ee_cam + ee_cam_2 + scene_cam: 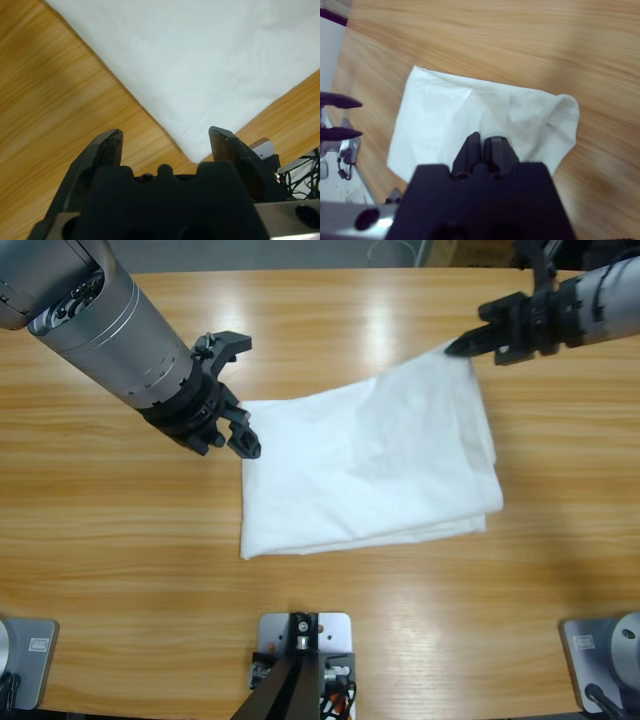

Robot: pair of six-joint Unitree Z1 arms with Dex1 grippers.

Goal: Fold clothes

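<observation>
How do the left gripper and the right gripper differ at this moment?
The left gripper has its fingers spread open and holds nothing; the right gripper is closed, pinching a corner of the white T-shirt. The left one is beside the shirt's edge, apart from it. Both are black.

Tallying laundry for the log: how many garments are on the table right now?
1: a folded white T-shirt lying mid-table, one corner pinched by the right gripper. Nothing else shows, though folds could hide something.

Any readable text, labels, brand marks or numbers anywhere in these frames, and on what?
None can be read. The folded white T-shirt shows plain fabric, with no print or tag visible in any view. The wooden table and both arms carry no legible markings.
</observation>
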